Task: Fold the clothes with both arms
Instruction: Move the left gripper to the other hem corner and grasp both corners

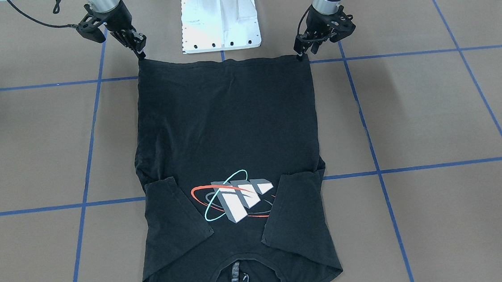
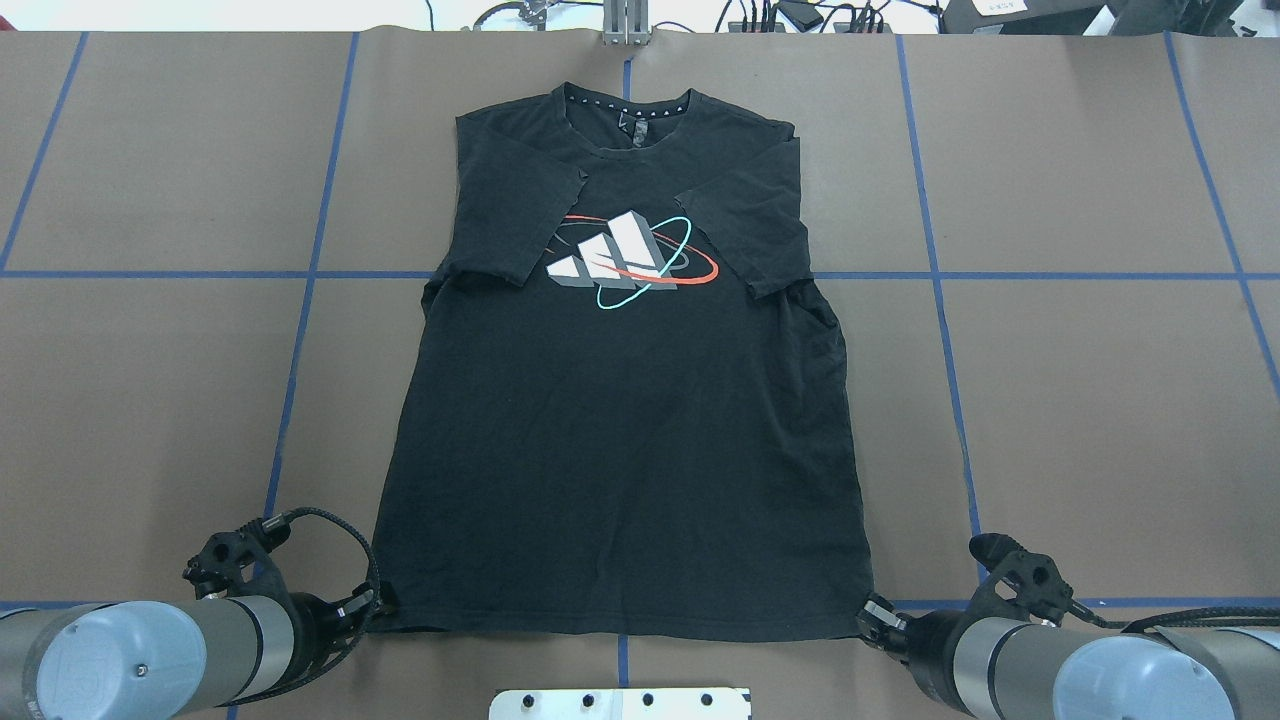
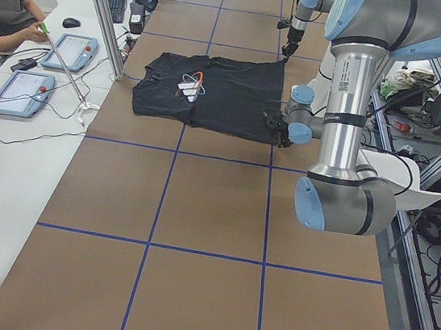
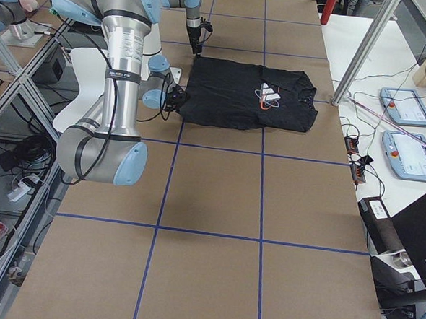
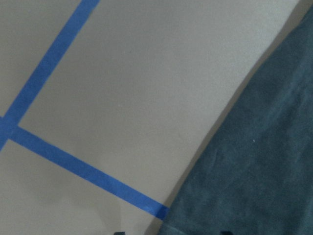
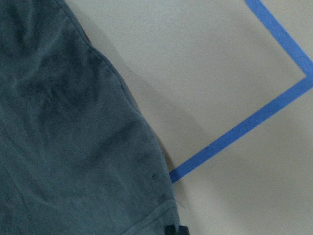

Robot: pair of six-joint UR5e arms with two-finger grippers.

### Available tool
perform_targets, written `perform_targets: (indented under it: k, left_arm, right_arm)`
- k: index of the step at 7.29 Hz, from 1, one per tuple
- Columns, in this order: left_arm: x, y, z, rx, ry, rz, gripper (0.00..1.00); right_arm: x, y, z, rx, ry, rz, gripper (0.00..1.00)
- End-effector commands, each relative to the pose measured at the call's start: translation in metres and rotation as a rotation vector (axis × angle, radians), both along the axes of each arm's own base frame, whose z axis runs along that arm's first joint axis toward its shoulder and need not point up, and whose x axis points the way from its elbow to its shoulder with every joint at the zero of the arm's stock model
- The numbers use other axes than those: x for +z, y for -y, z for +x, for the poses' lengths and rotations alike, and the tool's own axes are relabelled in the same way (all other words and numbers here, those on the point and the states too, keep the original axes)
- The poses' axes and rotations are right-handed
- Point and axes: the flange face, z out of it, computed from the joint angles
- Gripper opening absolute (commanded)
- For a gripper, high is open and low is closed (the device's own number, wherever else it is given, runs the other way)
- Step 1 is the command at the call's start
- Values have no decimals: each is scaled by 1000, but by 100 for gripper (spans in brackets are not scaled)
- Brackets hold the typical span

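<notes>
- Brown counter (image 2: 1050, 400) taped in blue squares carries a black T-shirt (image 2: 620, 420) at its middle, print up, hem toward the robot's edge
- Both sleeves (image 2: 520, 225) already lie folded inward; the body fold looks to be what is left
- At the hem corners sit the left gripper (image 2: 378, 603) and the right gripper (image 2: 872, 620); whether they pinch the cloth I cannot tell
- No containers in view

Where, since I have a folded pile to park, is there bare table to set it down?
Both wide stretches of table flanking the shirt, out to the table's ends, are bare. Crowded: the robot's edge, where the left end effector is closing on one hem corner and the right end effector is shut at the other, either side of the white base.
</notes>
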Motion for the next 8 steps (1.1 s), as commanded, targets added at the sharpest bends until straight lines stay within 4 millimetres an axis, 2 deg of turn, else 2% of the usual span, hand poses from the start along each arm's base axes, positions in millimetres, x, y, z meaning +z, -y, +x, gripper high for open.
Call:
perform_targets:
  k: [1,2,3,4,6,8]
  left_arm:
    - [3,-7,5,10,3,-7,62]
    - [1,-7,7,10,0,-9,56]
    - [-3,-6,9,-1,-9,-24,33]
    - [-6,-6,9,-1,-16,-27,0]
    - [-10,-4,5,-3,-23,-23,0]
    - [-28,-2,-9,-6,-57,-21,0]
  right_arm:
    - [1,0,0,-1,-2,-1,0]
    - [1,0,0,-1,-2,-1,0]
    - [1,0,0,1,-2,0,0]
    - [1,0,0,-1,-2,-1,0]
    - [1,0,0,-1,-2,-1,0]
    - [0,1,1,1,-1,-1,0]
